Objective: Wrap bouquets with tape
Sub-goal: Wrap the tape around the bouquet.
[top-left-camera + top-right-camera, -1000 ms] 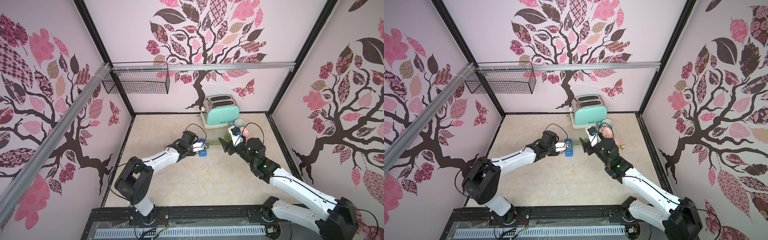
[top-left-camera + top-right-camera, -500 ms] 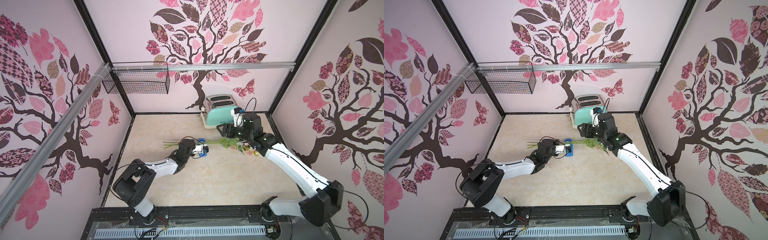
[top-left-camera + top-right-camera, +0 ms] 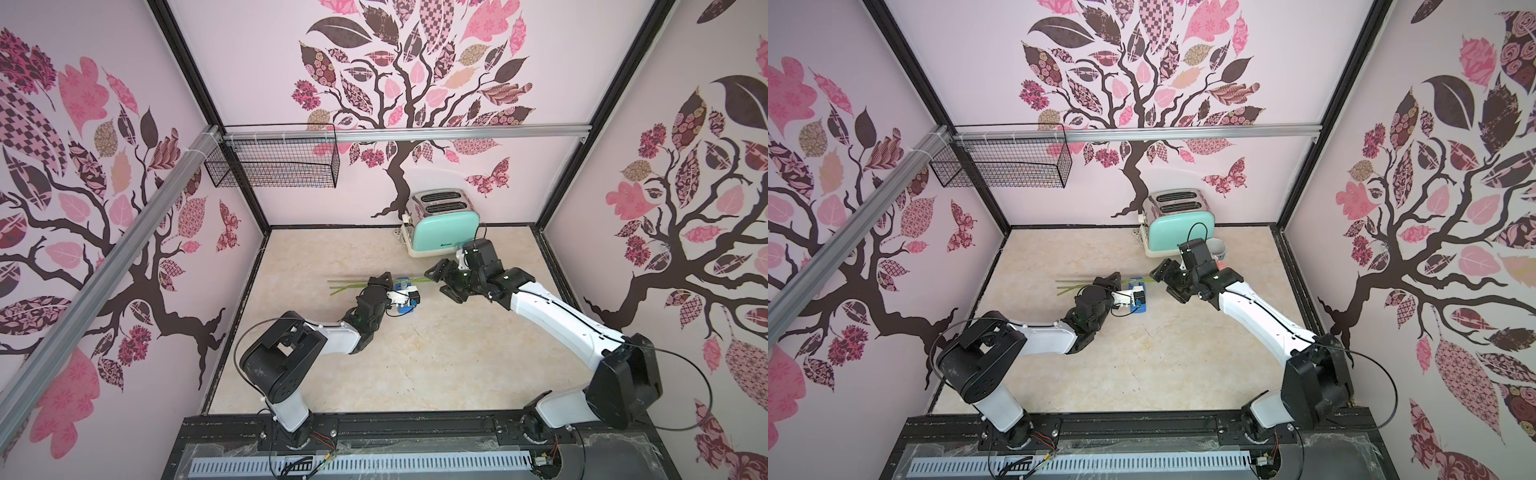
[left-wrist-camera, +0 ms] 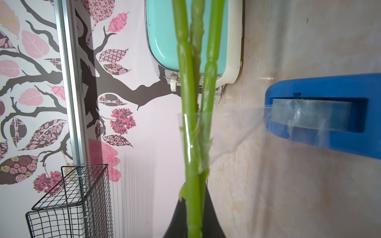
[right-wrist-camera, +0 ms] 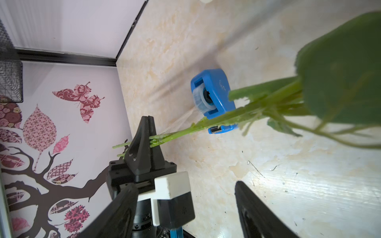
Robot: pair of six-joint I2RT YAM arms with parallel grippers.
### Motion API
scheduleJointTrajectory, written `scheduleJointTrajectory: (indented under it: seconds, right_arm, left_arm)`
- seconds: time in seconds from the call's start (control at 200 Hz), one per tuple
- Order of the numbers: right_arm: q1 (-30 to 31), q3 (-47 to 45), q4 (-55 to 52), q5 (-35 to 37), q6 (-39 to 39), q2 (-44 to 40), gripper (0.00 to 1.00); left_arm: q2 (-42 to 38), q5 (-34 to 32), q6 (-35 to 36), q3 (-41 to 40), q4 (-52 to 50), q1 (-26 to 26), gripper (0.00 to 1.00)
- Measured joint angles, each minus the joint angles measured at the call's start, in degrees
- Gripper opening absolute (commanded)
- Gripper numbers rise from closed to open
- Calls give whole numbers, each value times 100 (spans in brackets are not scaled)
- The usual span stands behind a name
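Left claw [image 5: 148,123] pinching 3 stems [image 4: 191,144] | tape [image 5: 214,90] strand faint, possibly stuck | blooms obscured

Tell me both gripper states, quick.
Left gripper: closed, holding the bouquet by its stems.
Right gripper: open, holding nothing.

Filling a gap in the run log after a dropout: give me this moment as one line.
left gripper: jaws shut on bouquet stems | right gripper: jaws open, by leaves | tape strip: stretched from dispenser to stems
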Motion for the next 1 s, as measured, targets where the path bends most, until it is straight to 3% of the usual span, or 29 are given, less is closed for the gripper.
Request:
scheduleJointTrajectory:
  seconds: [0.29,0.61,0.77,0.925,0.95,1.0]
  right_arm:
    - [170,-7,597,79,1097,610,75]
    - [166,-195,1711,326,1919,1049,18]
    - [190,-540,2540,428,2317,1038,0]
    - [229,-942,3239,387,2535,1032,0]
    - [240,-1003,3340,374,2566,1032,0]
    - [258,-1102,3515,350,2608,1029,0]
  left_arm:
    - [127,-52,125,-2,275,-85,0]
    - [-66,-120,22,-87,26,-92,0]
    - [-295,-70,-210,-120,-472,-94,0]
    - [-584,37,-487,-120,-1086,-90,0]
    - [-632,52,-535,-120,-1213,-90,7]
    - [-721,90,-629,-120,-1427,-90,37]
